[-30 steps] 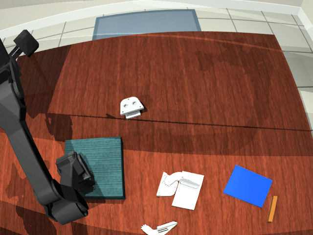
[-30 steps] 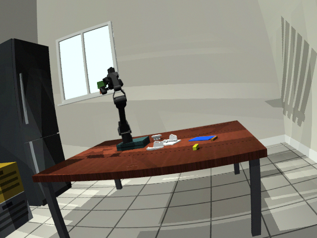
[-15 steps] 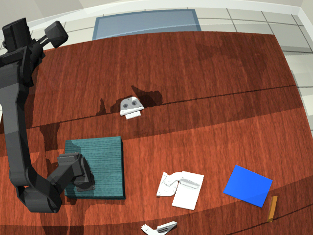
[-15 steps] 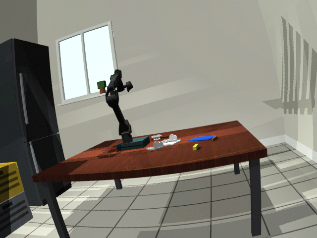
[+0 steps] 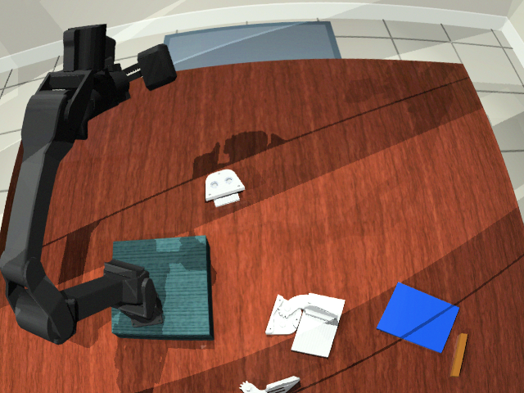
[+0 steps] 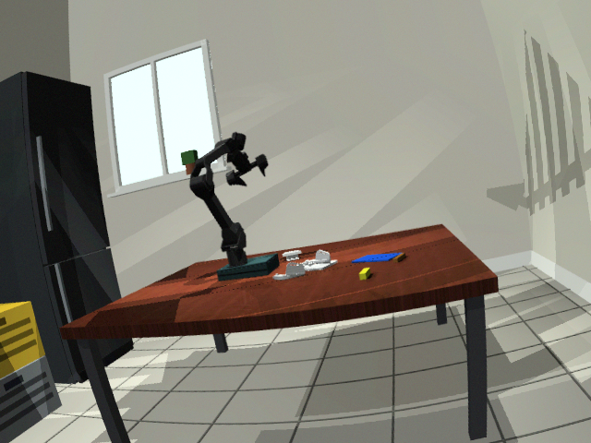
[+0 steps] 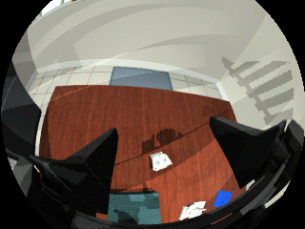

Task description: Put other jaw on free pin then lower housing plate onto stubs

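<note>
My gripper is open and empty, high above the table and far from the parts. The white housing plate, with two round holes, lies apart beyond the teal block. The white base lies right of that block. One white jaw with gear teeth is on it, beside a ribbed white slab. The loose jaw lies on the table, cut off by the lower edge of the top view. The free pin is too small to make out.
The arm stands on a teal block. A blue sheet and an orange bar lie to the right. A yellow block sits nearer the exterior camera.
</note>
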You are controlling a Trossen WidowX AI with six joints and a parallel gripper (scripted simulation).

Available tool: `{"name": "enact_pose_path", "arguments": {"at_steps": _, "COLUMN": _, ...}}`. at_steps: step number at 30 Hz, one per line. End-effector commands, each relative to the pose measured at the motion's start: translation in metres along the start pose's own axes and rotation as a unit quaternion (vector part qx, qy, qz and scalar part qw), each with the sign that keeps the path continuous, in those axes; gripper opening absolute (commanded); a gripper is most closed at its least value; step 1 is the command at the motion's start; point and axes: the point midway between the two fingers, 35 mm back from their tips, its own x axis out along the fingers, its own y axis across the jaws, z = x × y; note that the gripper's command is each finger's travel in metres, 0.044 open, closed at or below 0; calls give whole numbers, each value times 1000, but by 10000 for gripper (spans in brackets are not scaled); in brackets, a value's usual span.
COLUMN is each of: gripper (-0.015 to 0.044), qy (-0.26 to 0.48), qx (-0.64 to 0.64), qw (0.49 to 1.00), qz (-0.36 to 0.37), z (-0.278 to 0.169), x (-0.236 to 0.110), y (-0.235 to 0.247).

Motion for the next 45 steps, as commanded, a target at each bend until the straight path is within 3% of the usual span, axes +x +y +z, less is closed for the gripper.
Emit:
{"name": "enact_pose_path", "arguments": {"at_steps": 1, "gripper": 440, "qy": 45, "qx": 21, "qw": 998, "qz": -31, "z": -21, "x": 14, "y": -26}}
{"name": "enact_pose_path", "arguments": {"at_steps": 12, "gripper": 440, "qy": 145, "qx": 88, "qw": 980, "qz": -105, "z": -82, "x": 28, "y": -95}}
{"name": "enact_pose_path", "arguments": {"at_steps": 22, "gripper": 440, "qy": 233, "qx": 163, "qw": 946, "qz": -153, "z": -153, "x": 19, "y": -149}}
{"name": "enact_pose_path", "arguments": {"at_steps": 35, "gripper": 440, "qy": 327, "qx": 279, "qw": 882, "qz": -194, "z": -258, "x": -22, "y": -186}}
{"name": "enact_pose_path", "arguments": {"at_steps": 45, "gripper": 440, "qy": 384, "qx": 375, "qw": 819, "qz": -202, "z": -342, "x": -65, "y": -190}}
